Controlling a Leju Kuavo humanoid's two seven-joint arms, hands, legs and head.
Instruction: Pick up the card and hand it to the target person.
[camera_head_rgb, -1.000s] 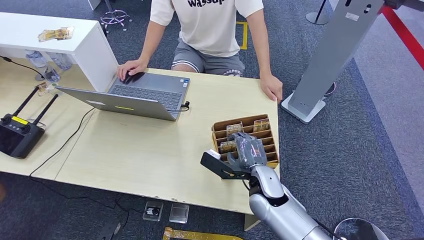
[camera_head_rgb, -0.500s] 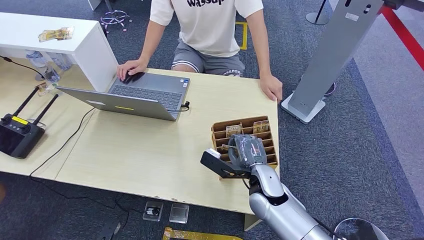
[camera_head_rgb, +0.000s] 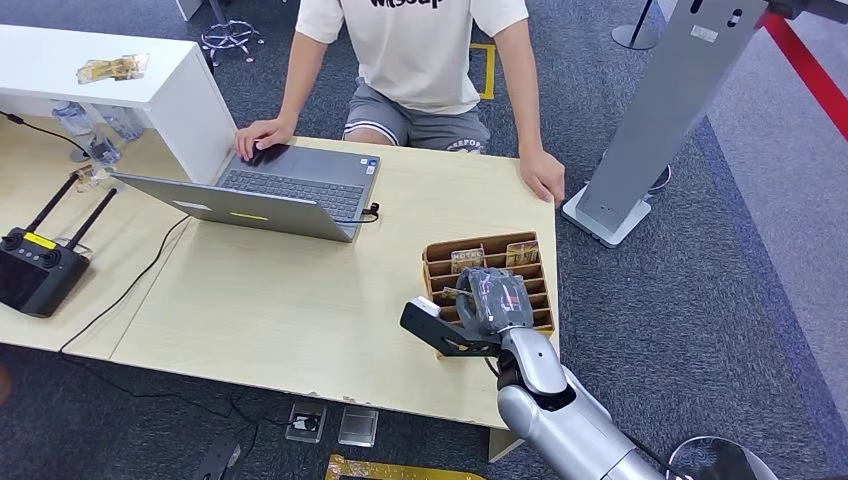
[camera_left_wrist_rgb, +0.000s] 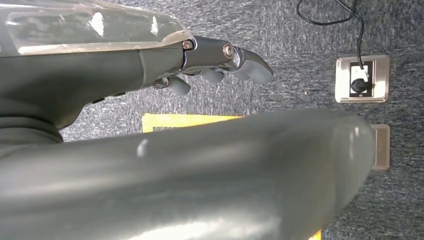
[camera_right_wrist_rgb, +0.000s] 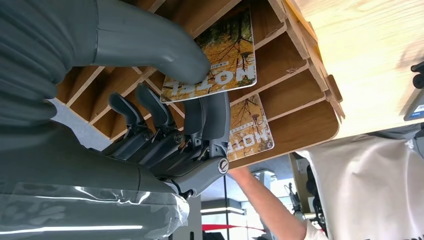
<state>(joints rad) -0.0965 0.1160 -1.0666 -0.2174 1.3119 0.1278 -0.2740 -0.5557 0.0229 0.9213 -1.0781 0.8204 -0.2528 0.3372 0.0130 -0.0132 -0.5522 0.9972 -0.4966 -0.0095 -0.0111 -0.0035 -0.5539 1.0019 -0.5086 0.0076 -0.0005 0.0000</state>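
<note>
The right robot hand (camera_right_wrist_rgb: 165, 135) pinches a hotel key card (camera_right_wrist_rgb: 220, 55), thumb (camera_right_wrist_rgb: 150, 42) pressed on its printed face and the darker fingers (camera_right_wrist_rgb: 207, 117) behind it. The card, with an autumn-tree picture and the word HOTEL, sits partly inside a slot of the wooden card holder (camera_right_wrist_rgb: 295, 75). From the head view the right robot hand (camera_head_rgb: 490, 300) sits over the near rows of the card holder (camera_head_rgb: 537, 280), hiding the card it grips.

A second hotel card (camera_right_wrist_rgb: 250, 130) stands in the next slot of the holder, just beside the pinched one. One more card stands upright in the holder's far row.

The holder rests on the pale wooden desk (camera_head_rgb: 300, 300), at the corner nearest the robot's right arm. Across the desk from the holder lies an open grey laptop (camera_head_rgb: 270, 190). A person in a white T-shirt (camera_head_rgb: 415, 50) sits at the far edge, one hand (camera_head_rgb: 262, 135) on the laptop and the other hand (camera_head_rgb: 543, 175) flat on the desk beyond the holder. A black remote controller (camera_head_rgb: 38, 265) with two antennas lies well apart from the holder, past the laptop. A grey kiosk stand (camera_head_rgb: 660, 110) rises from the carpet beside the desk.

The left robot hand (camera_left_wrist_rgb: 210, 65) hangs over grey carpet with fingers loosely extended and nothing in it, near a floor socket (camera_left_wrist_rgb: 362, 79).
</note>
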